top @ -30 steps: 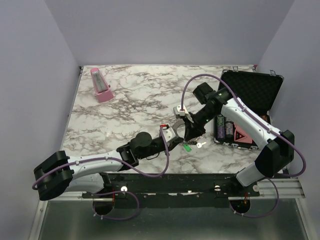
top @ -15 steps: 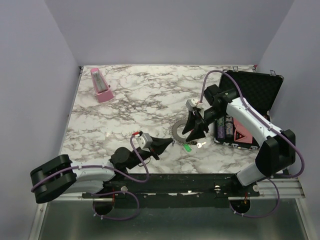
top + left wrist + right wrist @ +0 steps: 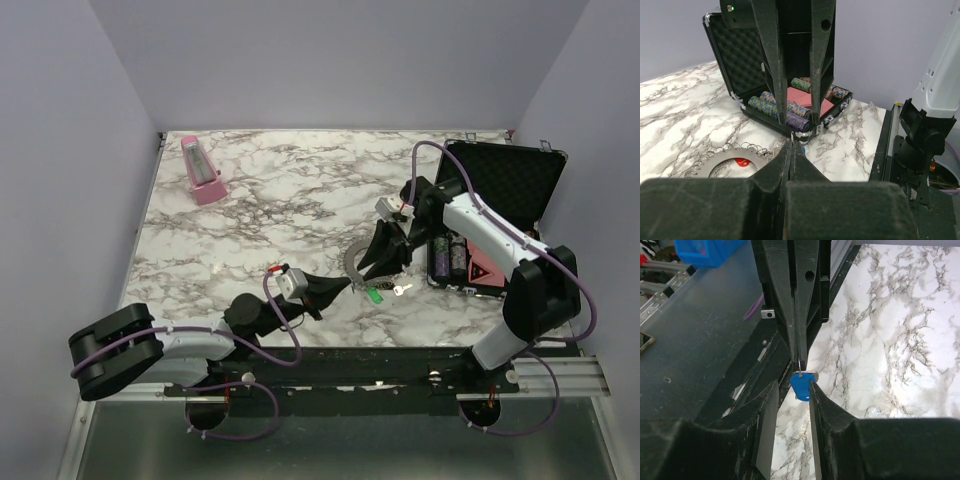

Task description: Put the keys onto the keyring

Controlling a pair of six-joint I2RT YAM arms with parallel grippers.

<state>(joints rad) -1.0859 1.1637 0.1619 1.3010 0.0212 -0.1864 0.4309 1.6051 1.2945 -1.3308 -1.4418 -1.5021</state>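
My left gripper (image 3: 343, 286) is shut, its tips (image 3: 792, 142) pinching a thin wire loop. A blue-headed key (image 3: 801, 386) hangs from that loop well above the table. My right gripper (image 3: 368, 275) points nearly level at it, jaws open, one finger on each side of the blue head (image 3: 793, 384); the head touches only the right finger. The keyring (image 3: 352, 258), flat and grey with small wire loops on its rim, lies beside both grippers. In the left wrist view (image 3: 727, 153) a red key head (image 3: 741, 162) lies in its hole. A green key (image 3: 375, 295) and a silver key (image 3: 402, 289) lie close by.
An open black case (image 3: 500, 185) with stacked chips and a red card stands at the right, just behind the right gripper (image 3: 790, 100). A pink wedge-shaped object (image 3: 203, 172) stands at the far left. The table's near edge and black rail run right below the grippers.
One second ago both grippers were at the keyring. The left arm then pulled back toward the near edge and has now reached right again; the right gripper has closed in over its tips.
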